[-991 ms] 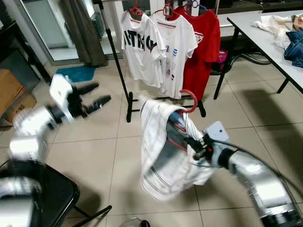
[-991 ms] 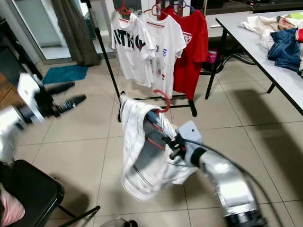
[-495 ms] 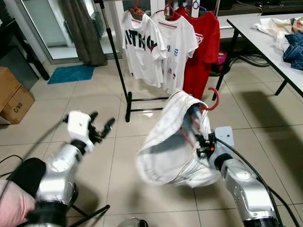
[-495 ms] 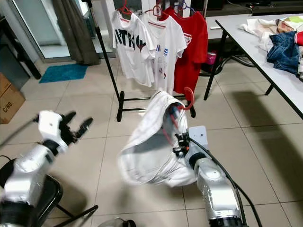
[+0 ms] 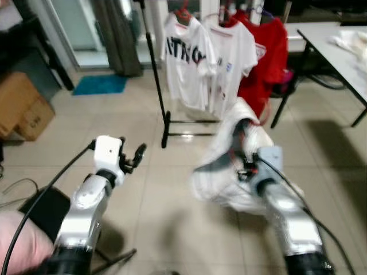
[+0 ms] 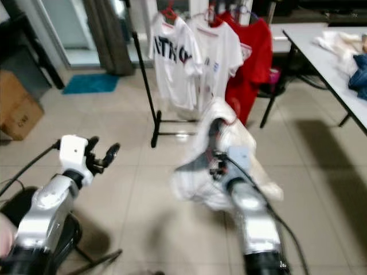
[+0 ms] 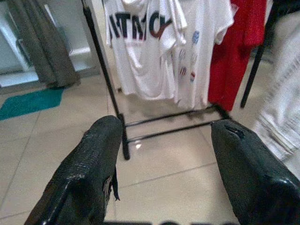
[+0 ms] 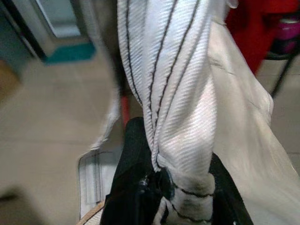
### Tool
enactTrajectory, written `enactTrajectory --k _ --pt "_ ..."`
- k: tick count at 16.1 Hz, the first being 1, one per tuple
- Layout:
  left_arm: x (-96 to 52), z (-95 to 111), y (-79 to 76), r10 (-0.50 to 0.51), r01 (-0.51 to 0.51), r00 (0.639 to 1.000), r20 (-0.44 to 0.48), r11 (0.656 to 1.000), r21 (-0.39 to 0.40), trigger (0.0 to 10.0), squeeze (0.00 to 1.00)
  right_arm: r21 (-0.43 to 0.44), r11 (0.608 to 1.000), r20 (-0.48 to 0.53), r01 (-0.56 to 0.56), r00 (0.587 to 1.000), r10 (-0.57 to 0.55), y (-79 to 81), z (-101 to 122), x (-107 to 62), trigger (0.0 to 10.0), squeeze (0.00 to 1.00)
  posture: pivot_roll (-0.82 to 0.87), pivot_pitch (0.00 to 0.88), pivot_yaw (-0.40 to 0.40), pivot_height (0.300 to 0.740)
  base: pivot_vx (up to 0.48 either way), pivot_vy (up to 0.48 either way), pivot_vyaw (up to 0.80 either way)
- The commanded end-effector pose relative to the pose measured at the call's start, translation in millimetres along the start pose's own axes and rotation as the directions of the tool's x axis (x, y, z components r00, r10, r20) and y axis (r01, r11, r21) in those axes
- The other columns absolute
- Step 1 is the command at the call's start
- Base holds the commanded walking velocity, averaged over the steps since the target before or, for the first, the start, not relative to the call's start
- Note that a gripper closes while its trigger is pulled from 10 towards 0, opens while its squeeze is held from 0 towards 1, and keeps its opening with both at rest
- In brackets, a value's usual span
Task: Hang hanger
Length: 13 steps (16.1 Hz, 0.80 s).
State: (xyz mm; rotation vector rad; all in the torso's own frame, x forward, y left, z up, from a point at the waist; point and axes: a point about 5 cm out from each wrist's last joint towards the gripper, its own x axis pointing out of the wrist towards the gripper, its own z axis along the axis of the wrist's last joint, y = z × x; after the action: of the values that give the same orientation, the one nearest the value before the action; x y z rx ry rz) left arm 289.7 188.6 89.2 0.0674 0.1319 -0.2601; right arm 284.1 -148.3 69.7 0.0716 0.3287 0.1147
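While right gripper [image 6: 217, 166] clamped red hanger [image 6: 221, 123] with white striped shirt [image 5: 229, 172] near clothes rack [image 5: 156, 74], left gripper [image 5: 133, 159] gaped empty; walking blur risked hook missing rail.

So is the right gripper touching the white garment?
Touching: the right wrist view shows the white garment bunched between the right gripper's fingers.
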Motion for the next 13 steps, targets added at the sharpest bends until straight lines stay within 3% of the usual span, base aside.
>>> enactTrajectory --k 1,5,8,10,13 --pt "5.9 7.8 -7.2 -0.029 0.028 0.999 0.019 1.000 0.010 10.0 0.00 0.005 1.000 0.074 0.009 0.997 -0.010 -4.3 14.6 1.3 10.0 0.00 -0.05 0.000 0.161 0.740 0.386 0.000 0.00" --pt "4.4 7.3 2.9 0.025 -0.025 1.000 0.011 1.000 -0.003 10.0 0.00 0.000 1.000 0.076 -0.010 0.997 0.010 0.3 15.6 2.7 10.0 0.00 -0.05 0.006 0.156 0.740 0.391 0.000 0.00" --pt "2.3 6.3 2.1 0.018 -0.018 1.000 0.004 1.000 0.004 10.0 0.00 0.000 1.000 0.085 -0.010 0.996 0.010 0.7 16.8 3.8 10.0 0.00 -0.05 0.000 0.156 0.740 0.393 0.000 0.00" --pt "2.9 7.9 5.9 0.032 -0.032 0.999 0.005 0.999 0.015 10.0 0.00 -0.061 0.998 0.088 -0.034 0.995 0.039 7.1 19.4 9.0 10.0 0.00 -0.04 0.009 0.130 0.740 0.392 0.000 0.00" --pt "-4.1 4.3 10.1 0.052 -0.052 0.999 -0.006 0.998 0.018 10.0 0.00 -0.087 0.995 0.086 -0.056 0.994 0.064 9.2 20.3 10.2 10.0 0.00 -0.03 0.002 0.134 0.740 0.394 0.000 0.00"
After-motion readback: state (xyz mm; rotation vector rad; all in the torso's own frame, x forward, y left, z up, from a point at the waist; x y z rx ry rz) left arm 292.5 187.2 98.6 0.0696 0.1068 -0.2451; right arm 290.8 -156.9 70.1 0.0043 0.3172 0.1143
